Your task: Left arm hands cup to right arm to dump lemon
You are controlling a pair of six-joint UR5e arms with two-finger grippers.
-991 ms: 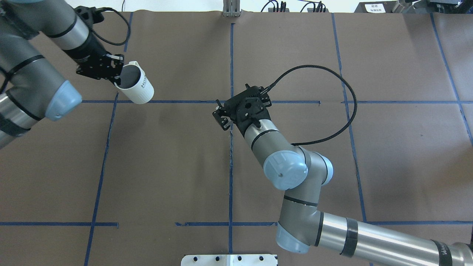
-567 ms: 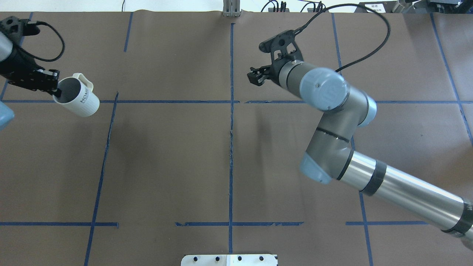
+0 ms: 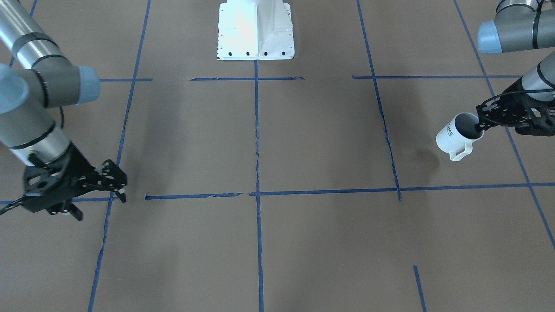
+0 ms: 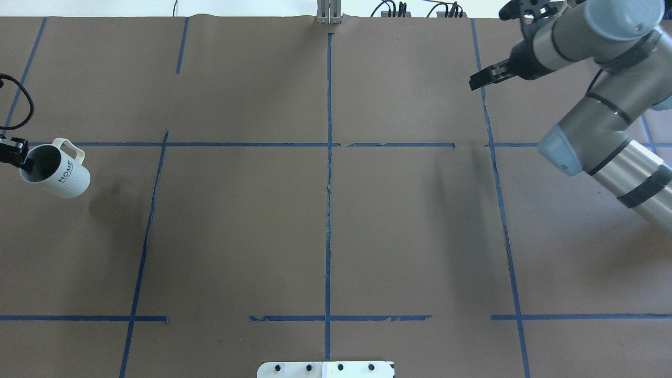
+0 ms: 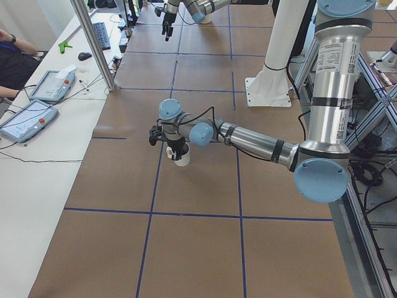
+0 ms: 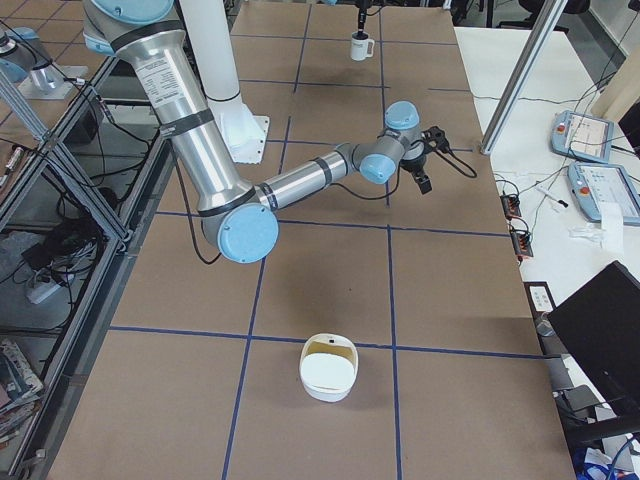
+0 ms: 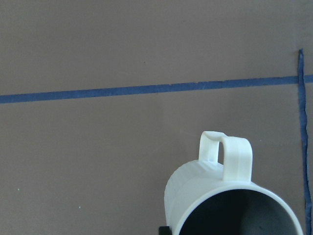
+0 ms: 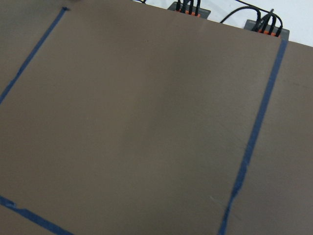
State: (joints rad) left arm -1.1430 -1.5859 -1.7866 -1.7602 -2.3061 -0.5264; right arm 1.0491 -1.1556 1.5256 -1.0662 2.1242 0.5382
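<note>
Left tool (image 3: 479,125) pinches the cup (image 3: 455,135) by its rim, clear of the bench (image 4: 236,236), far left of the base (image 3: 256,30). Right tool (image 3: 100,203), spread and empty, hangs far right. Handover is done, setting the cup down remains; lemon unseen.

White cup (image 7: 210,196) bottom-right, handle (image 7: 226,156) up, dark inside, above brown table (image 7: 98,161) w/ blue tape (image 7: 146,89).

The cup (image 4: 55,170) was held by the left gripper (image 3: 480,125) above the table (image 4: 236,236), at its left end. The right gripper (image 4: 475,83) was positioned well apart, rightward.
</note>
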